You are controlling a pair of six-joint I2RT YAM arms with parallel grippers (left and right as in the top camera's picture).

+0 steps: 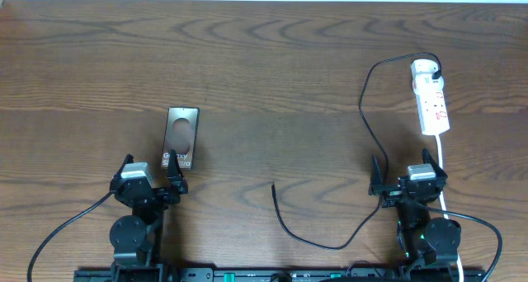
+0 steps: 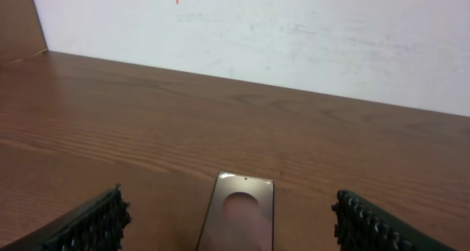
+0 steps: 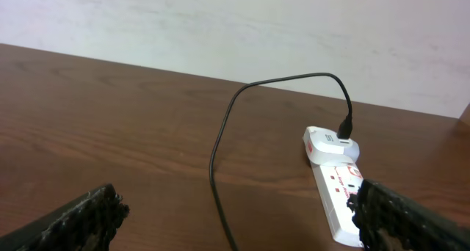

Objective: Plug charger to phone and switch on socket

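Observation:
The phone [image 1: 181, 138] lies flat on the wooden table at the left, "Galaxy" lettering at its near end; it also shows between my left fingers in the left wrist view [image 2: 239, 222]. My left gripper [image 1: 151, 176] is open just in front of it. The socket [image 1: 431, 98] lies at the far right, with the charger's white adapter [image 1: 424, 68] plugged into its far end. The charger's black cable [image 1: 367, 121] loops down to a loose tip [image 1: 274, 185] at mid table. My right gripper [image 1: 408, 176] is open and empty, near the socket [image 3: 339, 196] and cable [image 3: 217, 170].
The socket's white cord [image 1: 442, 162] runs back past my right arm. A pale wall [image 2: 257, 31] stands behind the table's far edge.

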